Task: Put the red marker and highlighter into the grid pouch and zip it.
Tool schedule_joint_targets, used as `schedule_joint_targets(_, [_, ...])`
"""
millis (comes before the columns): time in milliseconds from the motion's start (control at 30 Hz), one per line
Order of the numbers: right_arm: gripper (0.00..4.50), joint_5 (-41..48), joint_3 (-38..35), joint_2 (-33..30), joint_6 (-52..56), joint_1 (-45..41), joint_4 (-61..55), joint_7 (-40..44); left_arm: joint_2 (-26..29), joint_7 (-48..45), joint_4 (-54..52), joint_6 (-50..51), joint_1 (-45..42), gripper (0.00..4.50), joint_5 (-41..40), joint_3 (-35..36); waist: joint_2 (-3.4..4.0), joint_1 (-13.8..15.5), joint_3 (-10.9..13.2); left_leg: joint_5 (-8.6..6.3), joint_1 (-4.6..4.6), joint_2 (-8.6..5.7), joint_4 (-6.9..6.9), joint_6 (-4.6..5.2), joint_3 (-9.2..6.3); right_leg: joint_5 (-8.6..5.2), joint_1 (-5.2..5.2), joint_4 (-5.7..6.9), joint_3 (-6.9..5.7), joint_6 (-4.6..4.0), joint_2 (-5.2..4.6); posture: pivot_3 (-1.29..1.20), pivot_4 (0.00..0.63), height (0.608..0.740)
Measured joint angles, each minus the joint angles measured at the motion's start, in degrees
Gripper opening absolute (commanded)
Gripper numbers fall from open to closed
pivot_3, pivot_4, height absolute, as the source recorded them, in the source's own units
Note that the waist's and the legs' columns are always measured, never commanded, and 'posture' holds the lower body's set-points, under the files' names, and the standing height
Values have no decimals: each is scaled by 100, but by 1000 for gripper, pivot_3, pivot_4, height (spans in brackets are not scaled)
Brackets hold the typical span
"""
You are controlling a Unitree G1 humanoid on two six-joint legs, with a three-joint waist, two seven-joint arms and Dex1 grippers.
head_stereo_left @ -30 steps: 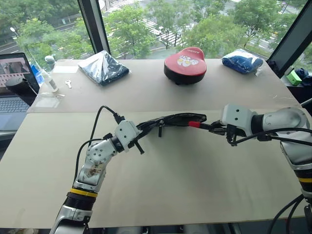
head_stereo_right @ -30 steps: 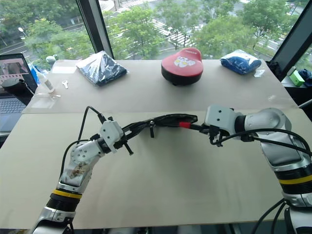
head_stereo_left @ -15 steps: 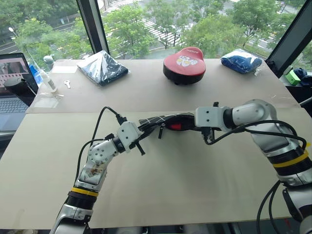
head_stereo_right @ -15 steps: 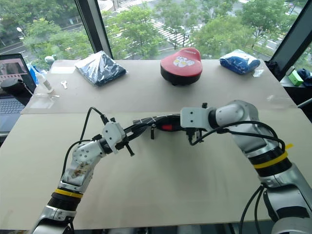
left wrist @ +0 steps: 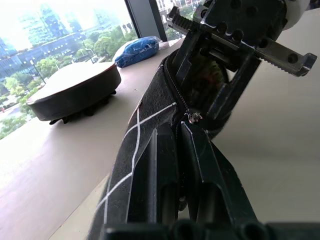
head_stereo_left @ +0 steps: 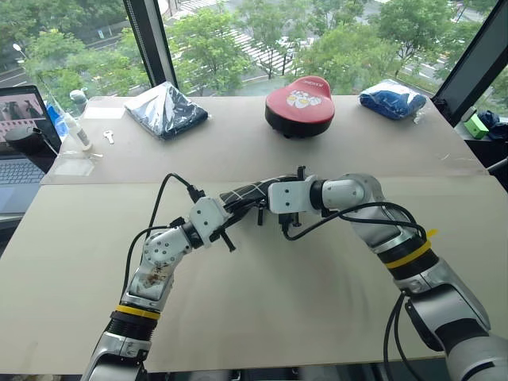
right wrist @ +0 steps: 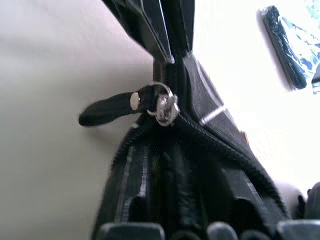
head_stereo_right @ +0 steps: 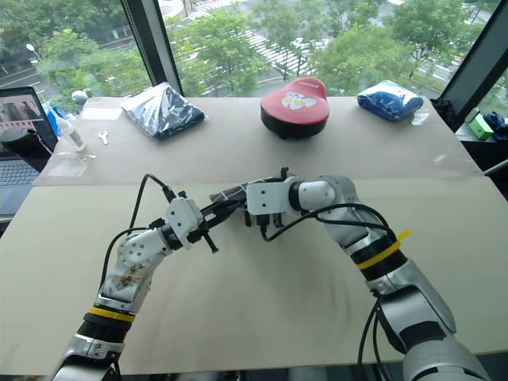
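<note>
The left hand [head_stereo_left: 228, 216] is clamped on one end of the grid pouch [head_stereo_left: 252, 191], holding it up off the tabletop [head_stereo_left: 317, 286] with the zipper edge on top. The right hand [left wrist: 210, 90] has its fingers apart and reaching down into the open mouth of the pouch — in the left wrist view they straddle the gap just past the zipper slider [right wrist: 164, 105], with a hint of red and green between them, deep in the opening. That is probably the red marker going in, though I cannot tell whether the hand has a grip on it, and the highlighter cannot be made out for certain.

The step in hand looks like dropping the marker inside, with zipping not yet begun. To do it well, the left grip should hold firm and level so the mouth keeps gaping; the right fingers should spread only enough to let go, then come straight back out along the opening without snagging the zipper teeth. The pull cord [right wrist: 107, 109] hangs free beside the slider — the natural thing to pinch next, drawing away from the left hand while it resists.
</note>
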Motion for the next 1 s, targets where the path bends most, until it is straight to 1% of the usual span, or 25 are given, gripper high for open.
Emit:
schedule_joint_targets(67, [3350, 175, -209, -19, 329, -1, -26, 59, -16, 0, 0, 0, -18, 0, -1, -6, 0, 0, 0, 0, 2, 0, 0, 0, 0, 0, 4, 0, 0, 0, 0, 0, 150, 740])
schedule_joint_targets(133, [3350, 382, -353, -131, 519, -2, -129, 201, -16, 1, 0, 0, -21, 0, -3, -5, 0, 3, 0, 0, 2, 0, 0, 0, 0, 0, 3, -1, 0, 0, 0, 0, 150, 740])
schedule_joint_targets(267, [3350, 1061, -869, -505, 1025, 80, -543, 650, -15, 1, 3, 0, -29, 0, -4, -7, 0, 5, 0, -1, 2, 0, -3, 1, -2, 0, 3, -2, 0, 0, 0, 0, 150, 740])
schedule_joint_targets(367, [3350, 2311, -1797, -973, 1926, 491, -899, 1256, -1, -2, 2, -1, -28, 0, -5, -12, -1, 43, 0, -3, -5, -1, 0, 6, -12, 0, 8, -6, -5, 0, -1, 0, 150, 740])
schedule_joint_targets(467, [3350, 3219, -2614, -1208, 2682, 805, -1077, 1409, 9, -3, 1, 0, -27, 0, -5, -14, -2, 21, 0, -7, -2, 2, -1, 11, -12, 1, 9, -7, -1, -1, -3, 0, 150, 740])
schedule_joint_targets(533, [3350, 3597, -2864, -1299, 3035, 1129, -1334, 1412, 11, -5, -2, 0, -26, 0, -6, -17, -2, 20, 0, -7, 1, 6, -5, 11, -13, 0, 7, -7, 0, -1, -3, 0, 150, 740])
schedule_joint_targets(567, [3350, 3808, -2933, -1369, 3266, 1546, -1609, 1392, 16, -5, -1, 1, -24, 0, -5, -20, -3, 21, 0, -7, 3, 7, -8, 10, -15, 0, 6, -8, -1, -2, -3, 0, 150, 740])
schedule_joint_targets(633, [3350, 3993, -2906, -1367, 3527, 2163, -1887, 1331, 20, -5, -4, 0, -22, 0, -7, -16, -2, 24, 0, -7, -1, 5, -9, 10, -14, 0, 2, -7, 3, -2, -9, 0, 150, 740])
schedule_joint_targets(733, [3350, 4129, -2834, -1157, 3742, 2656, -2111, 1018, 23, -4, -4, 1, -21, 0, -6, -19, -3, 12, 0, -11, 2, 0, -2, 17, -9, 0, -2, -9, 13, -2, -19, 0, 150, 740])
schedule_joint_targets(767, [3350, 4126, -2768, -1072, 3742, 2724, -2153, 917, 22, -4, -4, 1, -21, 0, -6, -19, -5, 11, -1, -12, 8, 1, -2, 17, -9, 0, 2, -9, 12, -2, -19, 0, 150, 740])
schedule_joint_targets(833, [3350, 3730, -2254, -553, 3603, 2769, -2027, 307, 8, -5, -7, 3, -28, 0, -7, -28, -10, 0, -4, -11, 14, 1, -1, 15, -9, 1, 3, -3, 13, -3, -18, 0, 150, 740])
schedule_joint_targets(900, [3350, 3520, -1867, -187, 3566, 2773, -1796, -78, -3, -18, -7, 4, -27, 0, -7, -60, -7, 7, -2, -7, 10, -2, -2, 9, -9, 2, -7, 3, 15, -6, -19, 0, 150, 740])
schedule_joint_targets(1000, [3350, 3457, -1735, 216, 3566, 2552, -1574, -480, 29, -44, -6, 4, -29, 0, -12, -56, -7, 24, -2, -3, 7, -5, 1, 4, -10, 4, -6, 3, 13, -8, -16, 0, 150, 740])
